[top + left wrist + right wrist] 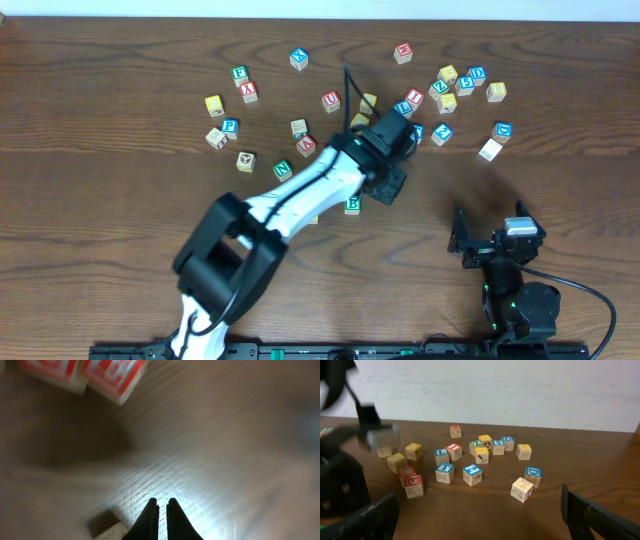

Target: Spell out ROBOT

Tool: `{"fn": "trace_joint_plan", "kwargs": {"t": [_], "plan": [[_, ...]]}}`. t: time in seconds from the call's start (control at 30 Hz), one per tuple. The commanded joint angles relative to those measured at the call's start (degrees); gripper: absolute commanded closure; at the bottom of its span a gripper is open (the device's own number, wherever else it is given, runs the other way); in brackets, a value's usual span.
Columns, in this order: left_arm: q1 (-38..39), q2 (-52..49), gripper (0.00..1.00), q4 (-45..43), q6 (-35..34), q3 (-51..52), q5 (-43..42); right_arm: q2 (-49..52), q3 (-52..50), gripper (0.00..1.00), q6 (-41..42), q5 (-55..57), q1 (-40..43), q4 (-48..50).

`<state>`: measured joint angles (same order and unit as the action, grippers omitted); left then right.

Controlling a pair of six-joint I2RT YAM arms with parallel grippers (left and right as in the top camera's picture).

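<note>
The left gripper (162, 507), bottom centre in its wrist view, is clenched empty; the right gripper (480, 500) is released. Opening is needed before any cube is straddled.

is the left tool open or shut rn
Shut. In the left wrist view the left tool has its dark tips nearly touching, with nothing held between them.

overhead: top-down, far | left wrist: close over table (225, 435) | right wrist: low, facing cubes (444, 472) overhead shares
</note>
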<state>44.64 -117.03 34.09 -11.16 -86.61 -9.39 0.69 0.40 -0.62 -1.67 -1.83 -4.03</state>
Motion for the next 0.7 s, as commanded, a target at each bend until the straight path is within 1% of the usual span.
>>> {"fn": "trace_joint_plan", "kwargs": {"t": [0.0, 0.07, 0.17, 0.3, 0.4, 0.47, 0.67], "plan": [[1.62, -1.77, 0.93, 1.25, -20.55, -0.13, 12.09, -0.31, -0.09, 0.01, 0.37, 0.04, 0.28, -0.24], [2.16, -2.14, 0.93, 2.34, -26.62, -0.13, 16.35, -0.31, -0.09, 0.01, 0.37, 0.04, 0.28, -0.24], [2.56, -2.19, 0.93, 3.23, -32.54, -0.07, 19.61, -0.31, -0.09, 0.01, 0.37, 0.04, 0.28, -0.24], [2.58, -2.19, 0.93, 3.41, -36.81, -0.07, 22.58, -0.31, -0.09, 0.01, 0.37, 0.04, 0.28, -0.24], [2.58, -2.29, 0.92, 3.58, -40.41, 0.15, 22.99, -0.31, -0.09, 0.01, 0.37, 0.04, 0.28, -0.24], [2.62, -2.47, 0.93, 3.89, -41.7, 0.15, 22.99, -0.31, -0.09, 0.01, 0.37, 0.04, 0.28, -0.24], [2.75, -2.62, 0.92, 5.51, -41.68, 0.15, 22.93, -0.31, -0.09, 0.01, 0.37, 0.04, 0.28, -0.24]]}}
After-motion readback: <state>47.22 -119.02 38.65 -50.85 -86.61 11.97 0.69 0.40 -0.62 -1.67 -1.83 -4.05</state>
